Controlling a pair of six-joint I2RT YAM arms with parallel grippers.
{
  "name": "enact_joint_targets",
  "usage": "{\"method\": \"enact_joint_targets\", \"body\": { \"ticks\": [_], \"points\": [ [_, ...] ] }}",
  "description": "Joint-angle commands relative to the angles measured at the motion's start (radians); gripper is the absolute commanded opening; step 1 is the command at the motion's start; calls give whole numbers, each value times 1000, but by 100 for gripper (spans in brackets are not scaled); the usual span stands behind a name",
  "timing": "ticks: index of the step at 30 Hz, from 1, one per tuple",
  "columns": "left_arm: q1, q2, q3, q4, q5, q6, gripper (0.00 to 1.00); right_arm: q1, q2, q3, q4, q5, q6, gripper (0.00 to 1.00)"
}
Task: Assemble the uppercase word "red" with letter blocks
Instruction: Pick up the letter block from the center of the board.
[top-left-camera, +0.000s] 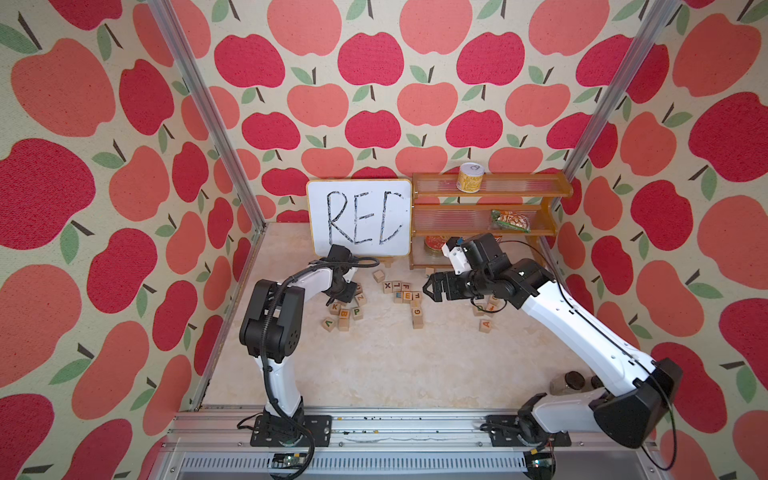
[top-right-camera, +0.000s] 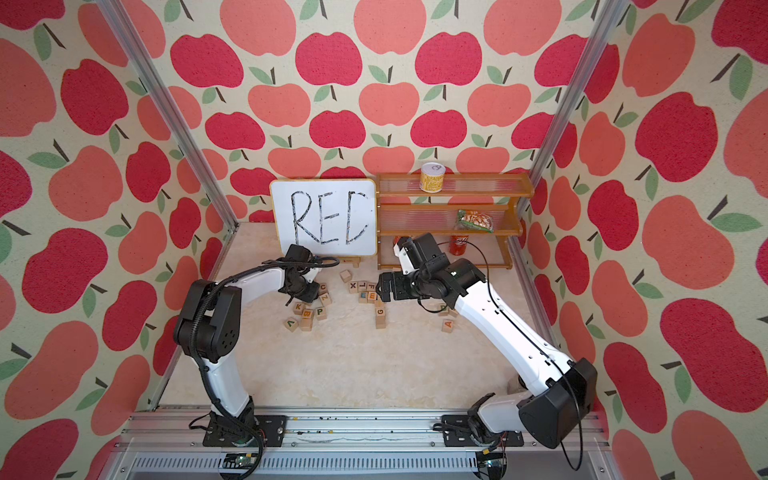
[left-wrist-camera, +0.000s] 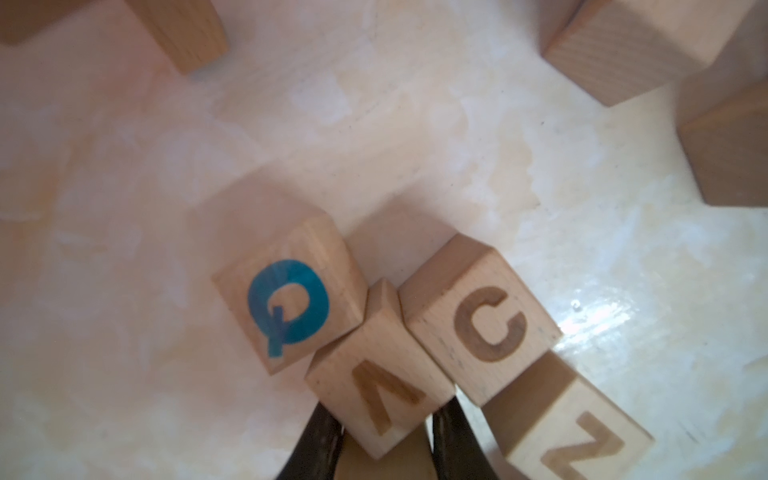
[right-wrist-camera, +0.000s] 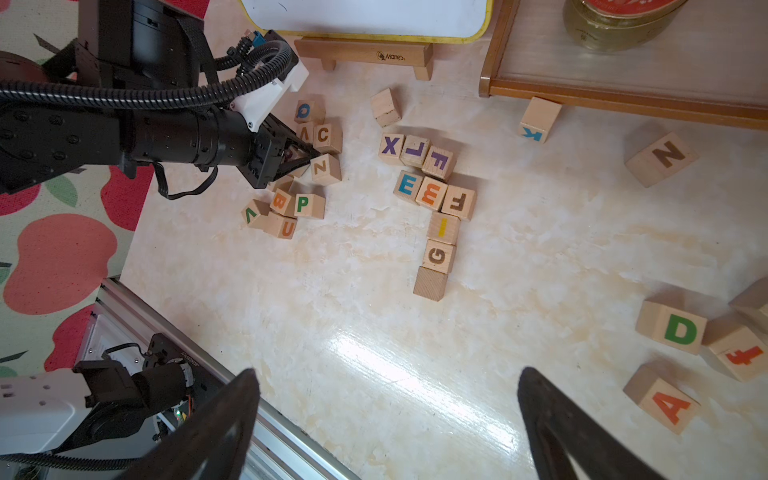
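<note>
My left gripper (right-wrist-camera: 305, 156) is shut on a light-wood cube with a purple letter, the R block (right-wrist-camera: 291, 154), low over the table in the left cluster. In the left wrist view the gripper's (left-wrist-camera: 388, 407) dark fingers (left-wrist-camera: 324, 440) sit just behind a brown V cube (left-wrist-camera: 374, 386), beside a Q cube (left-wrist-camera: 286, 303) and a C cube (left-wrist-camera: 482, 324). The blue-teal E block (right-wrist-camera: 406, 185) (top-left-camera: 399, 295) lies in the middle cluster. The green D block (right-wrist-camera: 681, 330) lies on the right. My right gripper (right-wrist-camera: 387, 374) (top-left-camera: 430, 289) hangs open and holds nothing, near the middle cluster.
A whiteboard (top-left-camera: 359, 216) with black handwriting stands at the back on a small easel. A wooden shelf (top-left-camera: 486, 208) with a can (top-left-camera: 470, 176) stands at the back right. Several other letter cubes (right-wrist-camera: 432, 195) lie scattered. Dark-lidded jars (top-left-camera: 573, 380) sit at the front right.
</note>
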Motion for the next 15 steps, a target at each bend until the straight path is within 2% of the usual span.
{"method": "enact_joint_targets", "body": {
  "ticks": [1,9,15],
  "points": [
    [-13,20,47,-70,-41,-43,5,7,-7,1,-20,10,-13,99],
    [-32,10,94,-144,-80,-152,5,6,5,-5,5,-1,-24,99],
    [-52,-18,101,-188,-120,-258,6,6,75,22,27,-39,-32,99]
  ]
}}
